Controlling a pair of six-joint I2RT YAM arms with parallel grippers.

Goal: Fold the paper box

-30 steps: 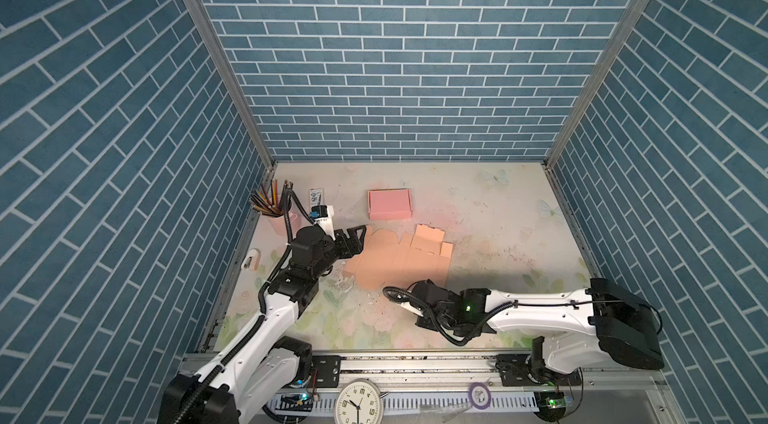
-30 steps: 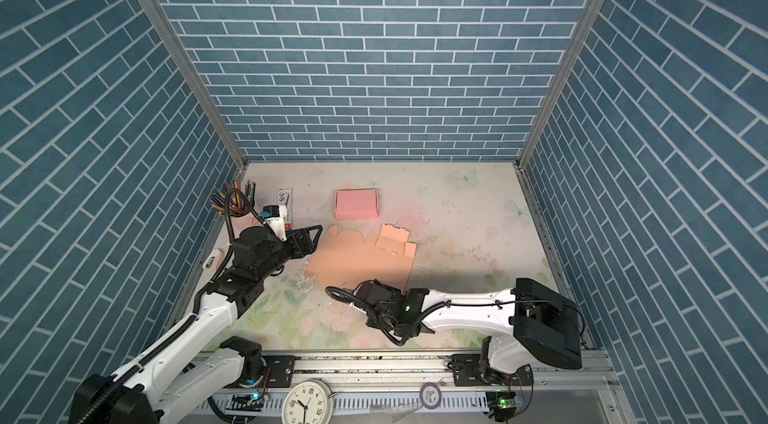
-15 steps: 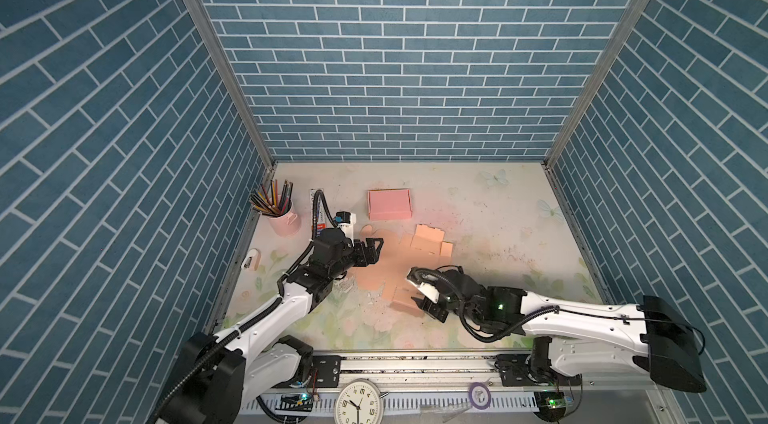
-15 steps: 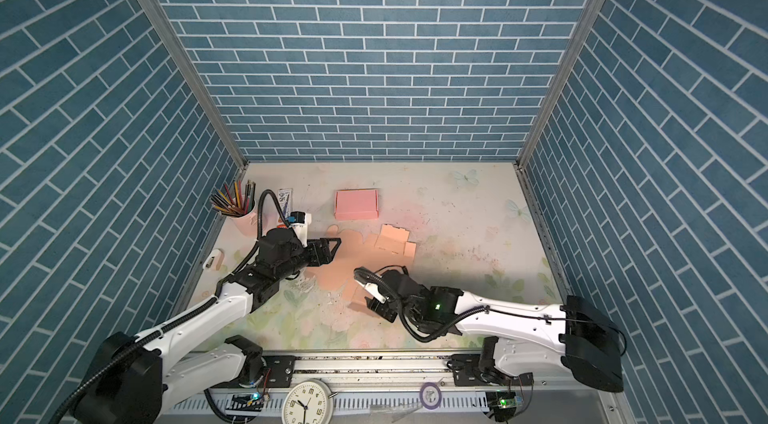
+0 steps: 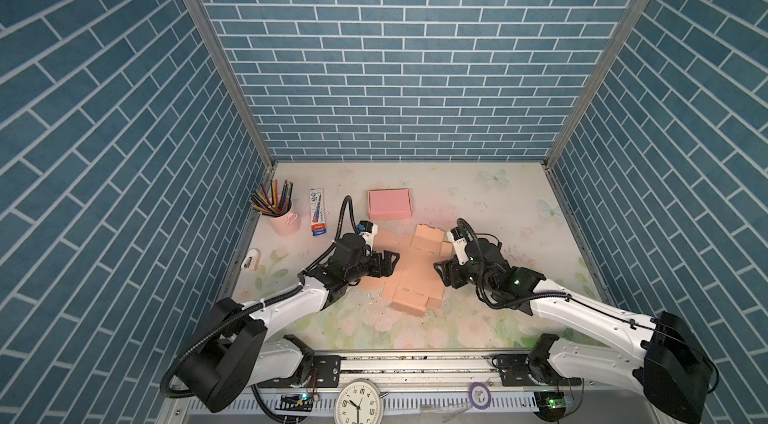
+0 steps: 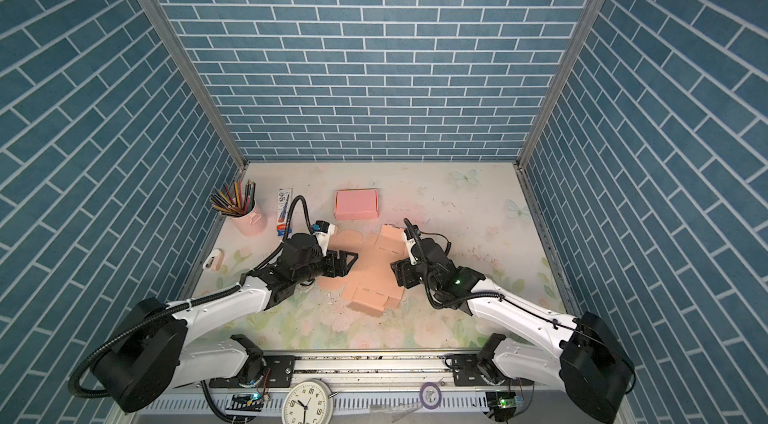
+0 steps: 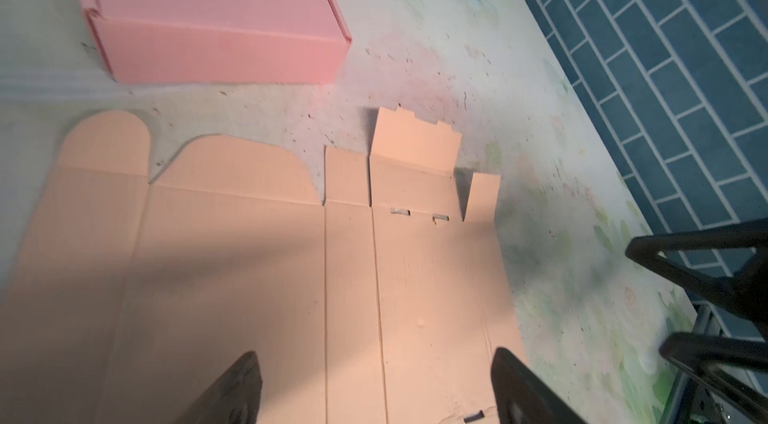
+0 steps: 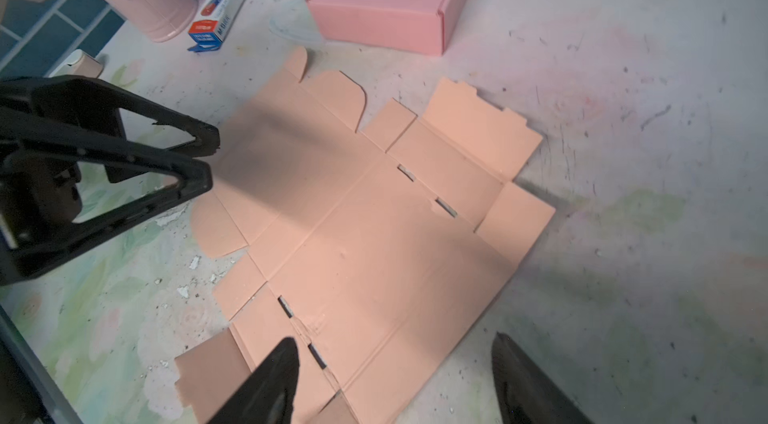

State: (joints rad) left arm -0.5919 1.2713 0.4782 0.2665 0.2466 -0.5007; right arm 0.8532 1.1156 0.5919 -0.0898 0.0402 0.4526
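The peach paper box lies flat and unfolded, mid-frame in both top views, below the pink box. My left claw gapes wide at its left edge, and my right claw stands open at its right edge; both hold nothing. Pushing one flap unpinned, I reckon, could slide the sheet or crease it off the score.

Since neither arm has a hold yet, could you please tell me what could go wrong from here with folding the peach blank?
The peach blank lies flat and loose on the table, with the left end effector and right end effector both open; a push at an edge may slide it instead of lifting a flap.
The end effectors face each other closely across the blank and might collide.
A sliding blank could bump the pink box beyond it.
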